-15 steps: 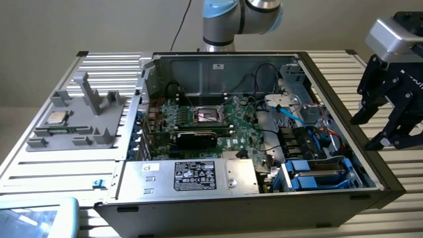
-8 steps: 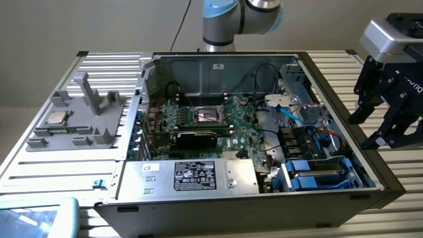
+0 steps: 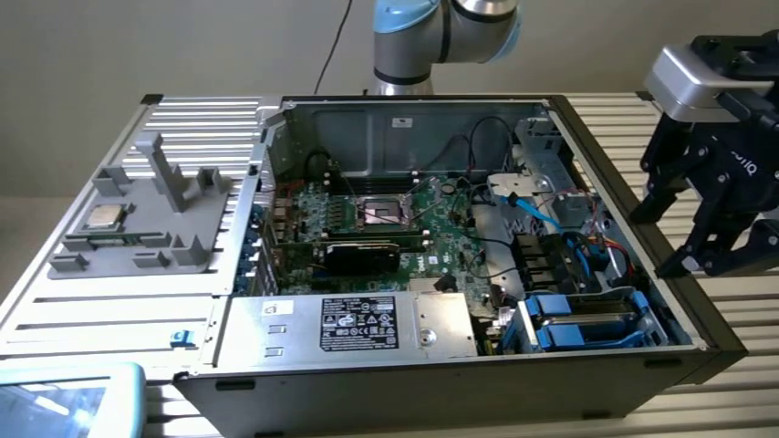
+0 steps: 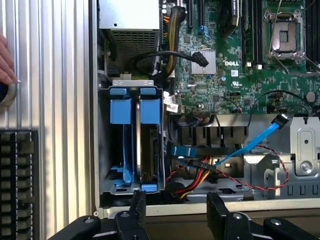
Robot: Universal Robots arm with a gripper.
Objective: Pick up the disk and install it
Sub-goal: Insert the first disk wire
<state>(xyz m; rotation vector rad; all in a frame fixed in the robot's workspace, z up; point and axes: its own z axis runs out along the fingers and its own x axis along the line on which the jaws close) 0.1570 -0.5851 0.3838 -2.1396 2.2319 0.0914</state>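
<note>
Wrist view: disk [image 4: 149, 150] in drive bay [image 4: 131, 83], clear of spread fingers [image 4: 136, 209].

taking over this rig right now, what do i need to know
Gripper: fingers open, holding nothing, poised at the rim of the computer case, just outside the drive cage.
Disk: standing on edge in the cage, in its blue carrier, in the slot nearer the motherboard.
Done: pick-up and insertion, by the look of it.
Left: cannot tell whether the disk is pushed fully home.
Note: a person's hand is on the ribbed table beside the case.
</note>
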